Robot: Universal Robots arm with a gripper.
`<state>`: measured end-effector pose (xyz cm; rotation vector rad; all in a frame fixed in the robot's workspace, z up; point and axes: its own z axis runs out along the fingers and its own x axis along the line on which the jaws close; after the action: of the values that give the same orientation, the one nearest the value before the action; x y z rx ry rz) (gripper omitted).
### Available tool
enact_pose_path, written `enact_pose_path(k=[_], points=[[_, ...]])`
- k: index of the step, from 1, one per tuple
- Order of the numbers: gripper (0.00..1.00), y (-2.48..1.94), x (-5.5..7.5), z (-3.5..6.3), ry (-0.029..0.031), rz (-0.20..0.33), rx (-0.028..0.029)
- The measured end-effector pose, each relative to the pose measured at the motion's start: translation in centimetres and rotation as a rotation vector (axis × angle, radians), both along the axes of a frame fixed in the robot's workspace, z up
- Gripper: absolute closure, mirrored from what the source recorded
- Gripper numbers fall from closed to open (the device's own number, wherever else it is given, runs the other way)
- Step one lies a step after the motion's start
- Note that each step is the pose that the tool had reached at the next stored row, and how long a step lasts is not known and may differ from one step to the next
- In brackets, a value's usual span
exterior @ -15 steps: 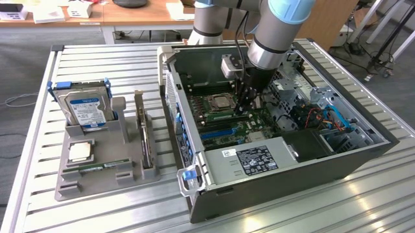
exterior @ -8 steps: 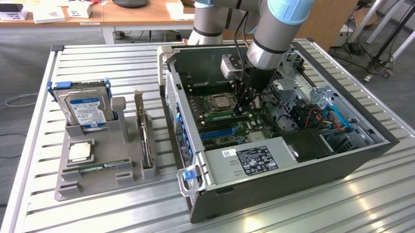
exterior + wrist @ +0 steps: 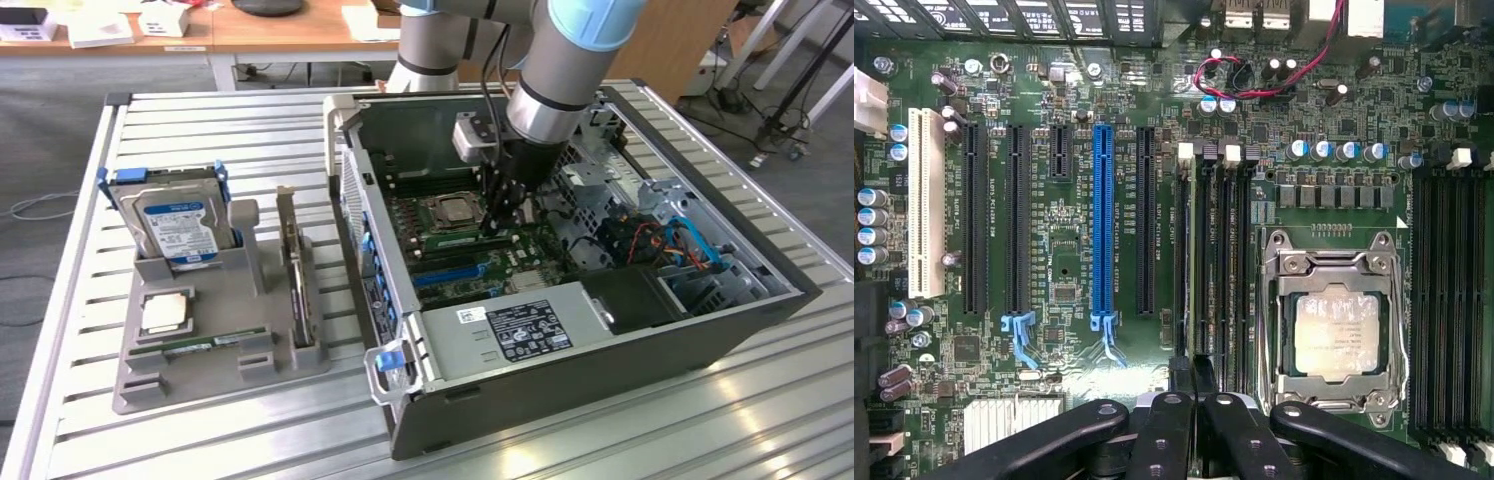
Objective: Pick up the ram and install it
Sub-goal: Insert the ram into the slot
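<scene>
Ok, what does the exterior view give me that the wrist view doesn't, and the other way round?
Exterior view adds: the grey tray beside the open case, with a hard drive standing in it and a loose processor chip, plus the arm reaching down into the case.
Wrist view adds: the long white slot and the red wire loop on the board.
Both share: the socketed processor, the blue slot, and the gripper down over the memory slots beside the socket.
</scene>
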<state>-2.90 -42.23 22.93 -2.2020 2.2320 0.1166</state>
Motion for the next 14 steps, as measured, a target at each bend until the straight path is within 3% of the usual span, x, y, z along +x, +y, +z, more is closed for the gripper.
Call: enact_pose_path(k=[14], points=[[0.88, 0.01, 0.0, 0.25, 0.0, 0.0, 0.0001]])
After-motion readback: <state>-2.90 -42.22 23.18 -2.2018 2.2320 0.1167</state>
